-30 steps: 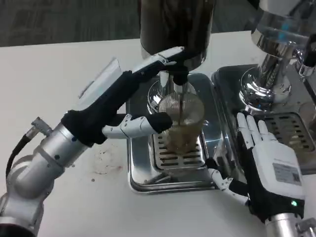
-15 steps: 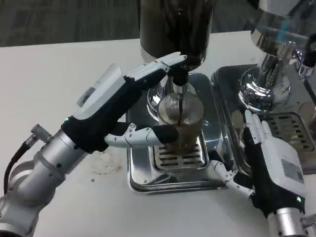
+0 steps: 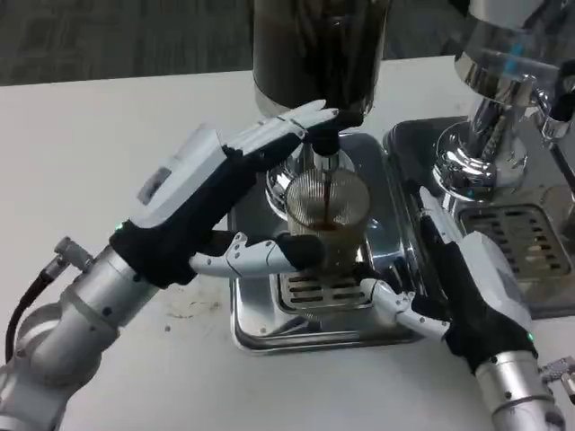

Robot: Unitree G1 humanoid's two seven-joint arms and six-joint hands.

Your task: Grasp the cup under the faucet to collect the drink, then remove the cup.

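The filling step is under way. The cup, a ribbed clear glass, is standing on the grille of the steel drip tray directly beneath the faucet of the dark dispenser. A thin brown stream is running down into the cup, and brown drink is gathering in its lower part.

The left hand is reaching in from eight o'clock, its fingers spread wide; the upper ones are lying against the faucet at the cup's twelve o'clock and the thumb is free in front of the glass at seven o'clock. It is not gripping the cup.

The right hand is coming in from four o'clock, open, its thumb just beside the cup's base and holding nothing.

Judging by the level, the next move is calling for waiting until the stream stops, then closing firmly round the glass and drawing it level toward six o'clock on the bench.
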